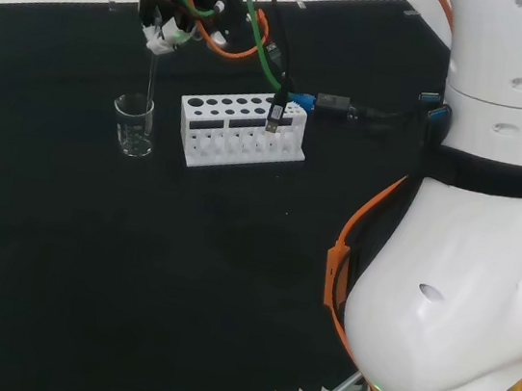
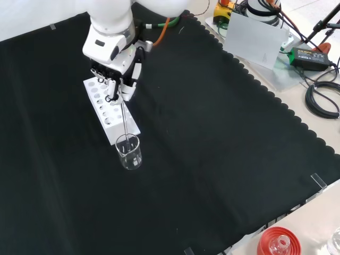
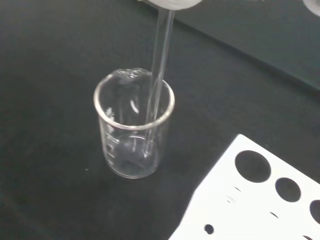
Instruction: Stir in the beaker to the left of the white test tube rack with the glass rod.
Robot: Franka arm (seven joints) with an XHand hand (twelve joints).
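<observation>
Front view, near to far: the beaker (image 2: 128, 151) is standing upright on the black worktop (image 2: 223, 149), just off the near end of the white test tube rack (image 2: 109, 109), at abt 5 o'clock from it. In the head view the same beaker (image 1: 134, 125) is sitting at 9 o'clock from the rack (image 1: 241, 131), close but apart, so it's the right vessel for the task.

The glass rod (image 2: 124, 119) is hanging nearly vertical w/ its lower end inside the beaker. Wrist view is showing the rod (image 3: 159, 75) passing the rim and reaching down near the base, close to the wall on the rack side; the beaker (image 3: 133, 131) is looking empty, tho clear liquid would be hard to tell.

Farther back, the robot hand (image 2: 118, 74) is gripping the rod's top end, fingers curled round it, directly above the beaker.

Progress, as a judgement: pick-up and insertion are done; the stirring itself is what's left or just under way, then lifting the rod out. One moment can't show any circling.
</observation>
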